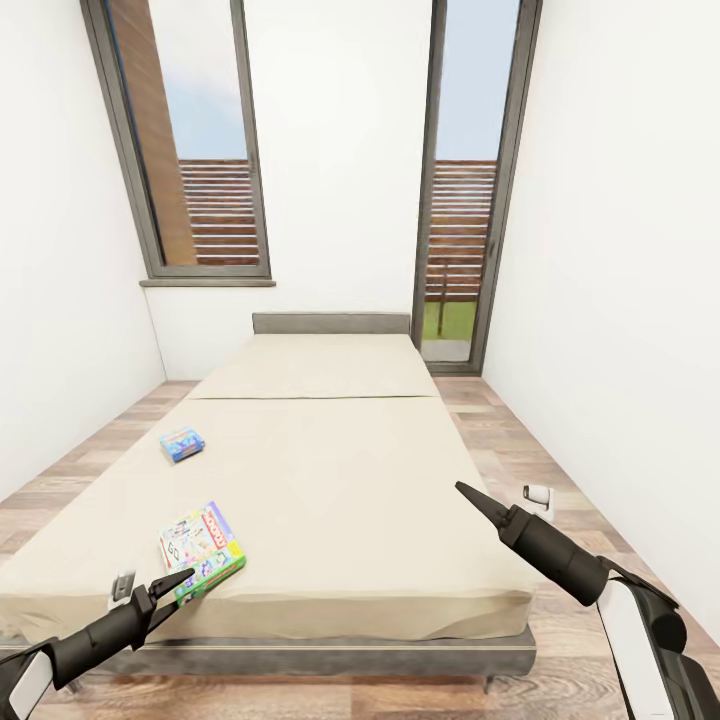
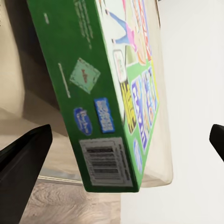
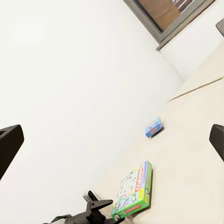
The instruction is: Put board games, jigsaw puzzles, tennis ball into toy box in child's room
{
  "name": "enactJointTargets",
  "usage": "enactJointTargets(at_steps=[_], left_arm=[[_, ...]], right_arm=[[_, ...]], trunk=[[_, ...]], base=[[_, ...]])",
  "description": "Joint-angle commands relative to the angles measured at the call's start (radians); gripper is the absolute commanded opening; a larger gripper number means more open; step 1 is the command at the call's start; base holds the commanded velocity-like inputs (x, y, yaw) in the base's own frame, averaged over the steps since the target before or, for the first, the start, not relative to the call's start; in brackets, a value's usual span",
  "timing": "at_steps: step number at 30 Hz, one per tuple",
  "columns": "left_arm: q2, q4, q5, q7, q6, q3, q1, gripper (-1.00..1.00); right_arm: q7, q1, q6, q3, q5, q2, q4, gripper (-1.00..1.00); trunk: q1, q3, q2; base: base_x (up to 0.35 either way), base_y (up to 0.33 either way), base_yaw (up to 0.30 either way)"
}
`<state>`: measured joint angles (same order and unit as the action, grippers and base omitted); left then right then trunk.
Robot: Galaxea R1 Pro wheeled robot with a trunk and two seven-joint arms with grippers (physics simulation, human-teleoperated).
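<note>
From my head camera I look down the bed (image 1: 330, 470), its beige cover running away toward the grey headboard (image 1: 331, 323) and the two tall windows (image 1: 190, 140) in the far wall. Two board games lie on the cover: the small blue square one (image 1: 182, 443) sits on the left side about halfway up, and the longer white-green one (image 1: 202, 551) lies near the foot at the left, close to the edge. My left gripper (image 1: 172, 590) reaches in from the near left, its dark fingers spread and their tips right at the near end of the white-green box. My right gripper (image 1: 470, 493) hangs over the right part of the cover near the foot, well apart from both games; I cannot tell from here whether its fingers are parted. In my left wrist camera the green side of the white-green box (image 2: 93, 102) stands between my two open fingers (image 2: 23, 158), neither one pressing it. In my right wrist camera my fingers (image 3: 9, 144) stand wide apart and empty, with the white-green box (image 3: 134, 190), the small blue one (image 3: 154, 127) and my left gripper (image 3: 100, 207) beyond them.
</note>
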<state>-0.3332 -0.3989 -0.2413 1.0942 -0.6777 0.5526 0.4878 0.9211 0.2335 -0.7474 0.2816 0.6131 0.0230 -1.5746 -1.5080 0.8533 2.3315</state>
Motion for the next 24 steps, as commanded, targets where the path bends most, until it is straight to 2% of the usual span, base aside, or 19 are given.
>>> enactJointTargets(at_steps=[1,12,13,24], left_arm=[[0.008,0.000,-0.015,0.001,0.001,0.007,0.025,1.00],[0.008,0.000,-0.015,0.002,0.001,0.006,0.025,1.00],[0.008,0.000,-0.015,0.002,0.001,0.006,0.025,-1.00],[0.008,0.000,-0.016,0.009,0.000,0.006,0.025,-1.00]], right_arm=[[0.001,0.001,-0.006,0.001,0.004,0.000,0.000,1.00],[0.001,0.000,-0.006,0.001,0.004,-0.001,0.001,1.00],[0.001,0.000,-0.006,0.001,0.004,-0.001,0.001,1.00],[0.001,0.000,-0.006,0.001,0.004,-0.001,0.002,1.00]], trunk=[[0.000,0.001,0.000],[0.000,0.001,0.000],[0.000,0.001,0.000],[0.000,0.001,0.000]], base=[[0.002,0.000,0.000],[0.000,0.000,0.000],[0.000,0.000,0.000],[0.000,0.000,0.000]])
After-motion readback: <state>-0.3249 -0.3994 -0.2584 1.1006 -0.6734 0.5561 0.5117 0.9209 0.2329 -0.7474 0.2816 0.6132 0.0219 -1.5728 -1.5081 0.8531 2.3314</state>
